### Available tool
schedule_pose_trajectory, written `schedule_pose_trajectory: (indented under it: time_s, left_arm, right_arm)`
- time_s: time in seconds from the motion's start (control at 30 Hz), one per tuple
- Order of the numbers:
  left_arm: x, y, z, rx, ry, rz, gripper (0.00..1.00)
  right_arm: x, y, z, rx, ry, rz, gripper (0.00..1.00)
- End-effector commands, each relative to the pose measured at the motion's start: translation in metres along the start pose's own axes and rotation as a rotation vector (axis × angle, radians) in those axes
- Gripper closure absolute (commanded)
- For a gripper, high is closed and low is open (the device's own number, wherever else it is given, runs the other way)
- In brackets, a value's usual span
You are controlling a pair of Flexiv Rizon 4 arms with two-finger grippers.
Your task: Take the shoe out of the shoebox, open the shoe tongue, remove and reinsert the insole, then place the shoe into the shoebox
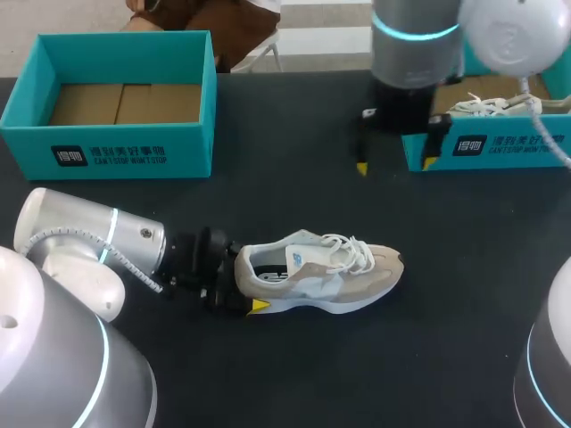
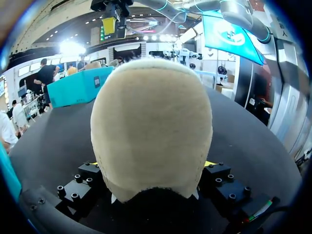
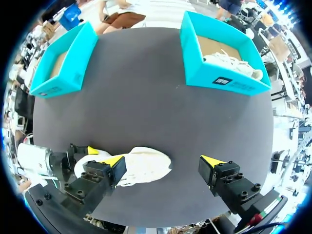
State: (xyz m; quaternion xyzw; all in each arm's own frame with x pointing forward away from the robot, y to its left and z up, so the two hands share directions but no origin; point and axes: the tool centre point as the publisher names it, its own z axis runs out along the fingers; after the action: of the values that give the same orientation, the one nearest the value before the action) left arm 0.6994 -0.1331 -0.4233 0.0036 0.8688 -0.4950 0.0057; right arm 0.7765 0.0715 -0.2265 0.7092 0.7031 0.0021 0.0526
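The left gripper (image 1: 245,283) is clamping the heel of the shoe (image 1: 330,272) at lower centre on the table (image 1: 268,201); the right gripper (image 1: 394,165) is hovering upper right, fingers wide apart.

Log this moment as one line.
left gripper shut on shoe at heel | shoe lying on table | right gripper open, empty

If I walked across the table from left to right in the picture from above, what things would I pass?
empty shoebox → left gripper, holding the heel → shoe → second shoebox, with another shoe inside
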Motion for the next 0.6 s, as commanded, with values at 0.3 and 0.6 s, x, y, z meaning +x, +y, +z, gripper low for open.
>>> schedule_pose_trajectory:
  time_s: [0.3, 0.6]
  left_arm:
    - [-0.001, 0.001, 0.001, -0.004, 0.0, 0.0, 1.0]
    - [-0.001, 0.001, 0.001, -0.004, 0.0, 0.0, 1.0]
  right_arm:
    - [0.069, -0.039, 0.01, -0.023, -0.18, 0.094, 0.0]
    - [0.099, -0.06, 0.025, -0.01, -0.226, 0.144, 0.0]
